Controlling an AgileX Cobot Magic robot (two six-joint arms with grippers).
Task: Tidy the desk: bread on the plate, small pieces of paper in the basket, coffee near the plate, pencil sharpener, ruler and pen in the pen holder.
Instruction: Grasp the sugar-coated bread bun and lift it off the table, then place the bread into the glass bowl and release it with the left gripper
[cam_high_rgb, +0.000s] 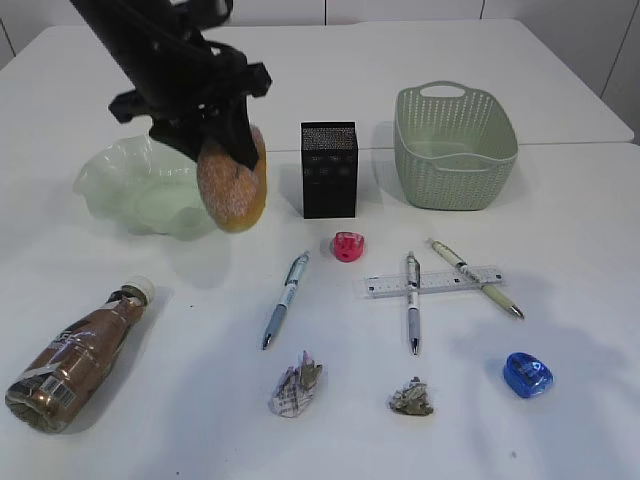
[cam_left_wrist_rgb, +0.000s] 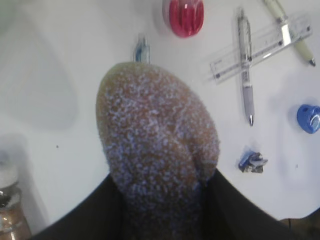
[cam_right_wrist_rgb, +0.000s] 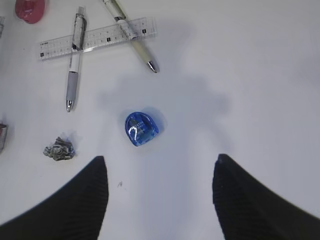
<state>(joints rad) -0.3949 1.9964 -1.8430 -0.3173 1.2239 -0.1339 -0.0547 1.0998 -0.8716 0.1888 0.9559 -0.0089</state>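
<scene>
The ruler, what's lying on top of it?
Two pens cross over the ruler: a grey-grip pen and a pale green pen. The ruler markings beneath them are covered.

Sugar-speckled bread (cam_high_rgb: 232, 188) aloft beside wavy green plate (cam_high_rgb: 140, 190)

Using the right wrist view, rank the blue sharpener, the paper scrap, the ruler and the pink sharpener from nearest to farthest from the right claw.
From the right claw, which is open with nothing in it:
1. Blue sharpener, just ahead, slightly left.
2. Paper scrap, off to the left.
3. Ruler, farther ahead, under two pens.
4. Pink sharpener, at the far top-left corner.
</scene>
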